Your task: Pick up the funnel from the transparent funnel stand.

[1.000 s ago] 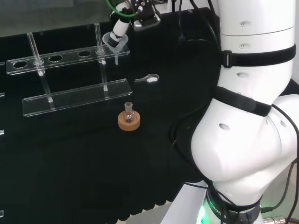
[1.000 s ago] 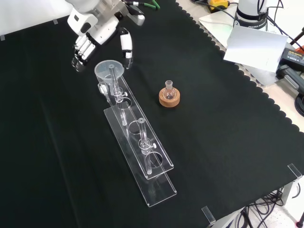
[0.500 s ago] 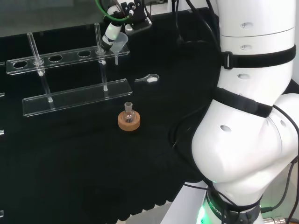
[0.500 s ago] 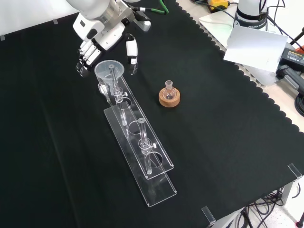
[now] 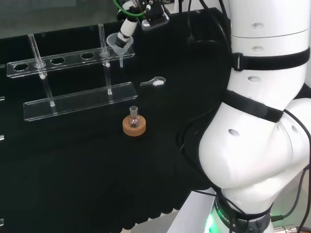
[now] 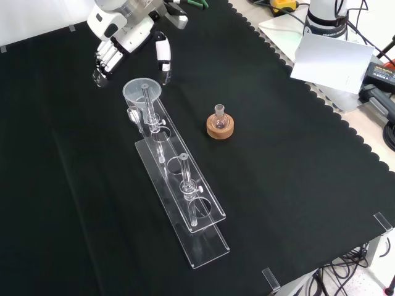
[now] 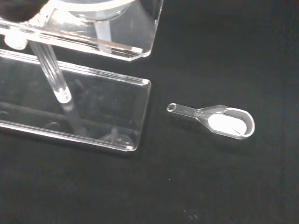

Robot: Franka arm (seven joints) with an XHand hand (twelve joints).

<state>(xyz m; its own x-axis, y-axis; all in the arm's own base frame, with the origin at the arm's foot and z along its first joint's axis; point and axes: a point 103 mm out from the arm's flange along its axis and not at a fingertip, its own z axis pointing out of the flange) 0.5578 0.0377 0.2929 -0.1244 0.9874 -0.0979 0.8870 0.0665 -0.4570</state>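
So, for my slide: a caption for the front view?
Hand open beside the funnel sitting in its clear stand.

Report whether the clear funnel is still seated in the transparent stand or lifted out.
Seated. The clear funnel sits upright in the end hole of the transparent stand, stem hanging below; the hand hovers beside it, not holding it.

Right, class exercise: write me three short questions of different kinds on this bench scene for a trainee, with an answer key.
1. True or false: the hand already holds the funnel.
2. What does the small flask stand on?
A. a cork ring
B. a red ribbed ring
C. the bare cloth
3. Fill in: in the head view, the small clear scoop lies to the ___ of the funnel stand.

Key: 1 false, the funnel sits in the stand's end hole; 2 A; 3 right.
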